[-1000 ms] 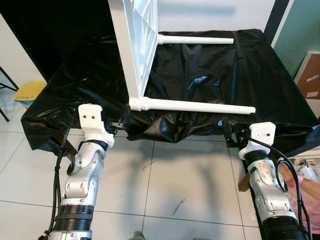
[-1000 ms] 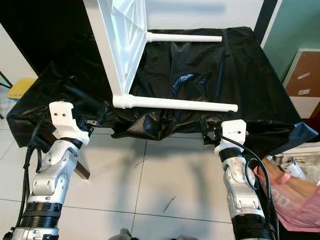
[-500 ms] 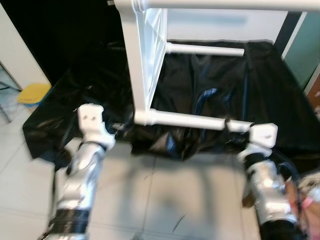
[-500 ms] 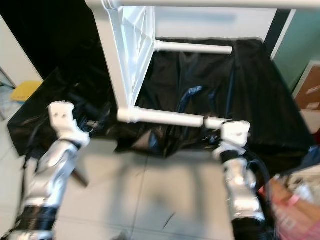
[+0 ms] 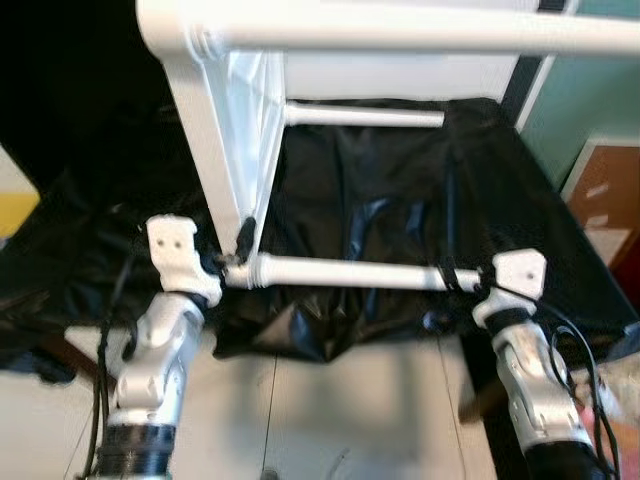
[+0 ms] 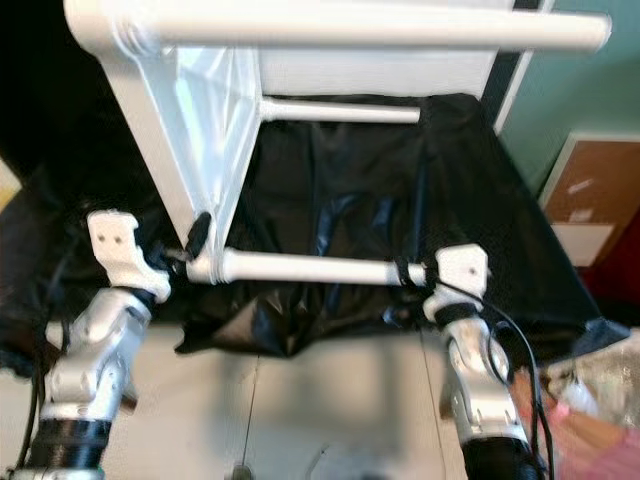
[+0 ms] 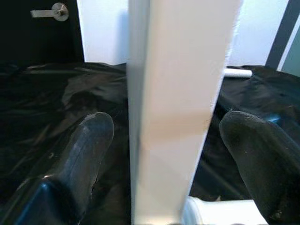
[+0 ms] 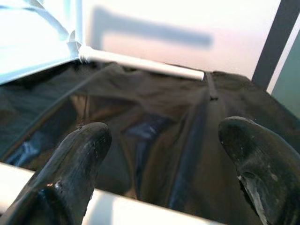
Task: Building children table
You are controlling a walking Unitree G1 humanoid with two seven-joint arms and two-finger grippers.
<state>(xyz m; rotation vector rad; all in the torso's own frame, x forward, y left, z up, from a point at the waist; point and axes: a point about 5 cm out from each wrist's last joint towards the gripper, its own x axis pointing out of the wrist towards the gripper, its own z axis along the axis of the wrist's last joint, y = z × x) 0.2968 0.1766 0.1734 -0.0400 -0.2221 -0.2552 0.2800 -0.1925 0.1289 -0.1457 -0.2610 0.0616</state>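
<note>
The white children's table lies on its side on a black sheet [image 5: 400,200]. Its top panel [image 5: 235,110] stands on edge at the left, and the legs point right. One upper leg [image 5: 400,35] crosses the top of the head views, and a far leg [image 5: 365,115] runs behind. My left gripper [image 5: 235,262] is open at the base of the near lower leg [image 5: 350,272]. In the left wrist view its fingers [image 7: 91,145] straddle the panel's white edge [image 7: 178,93]. My right gripper [image 5: 455,280] is open at that leg's free end, and the leg [image 8: 122,211] lies crosswise beneath its fingers [image 8: 79,154].
The black-covered platform ends just in front of my arms, above the tiled floor [image 5: 350,420]. A cardboard box [image 5: 605,190] leans against the teal wall at the right. A pink bag [image 6: 590,440] lies low on the right. A yellow stool [image 5: 15,210] stands far left.
The camera has tilted and come closer, bringing the upper leg into view. Both grippers have gone forward and up to the near lower leg, left at its base, right at its free end.
</note>
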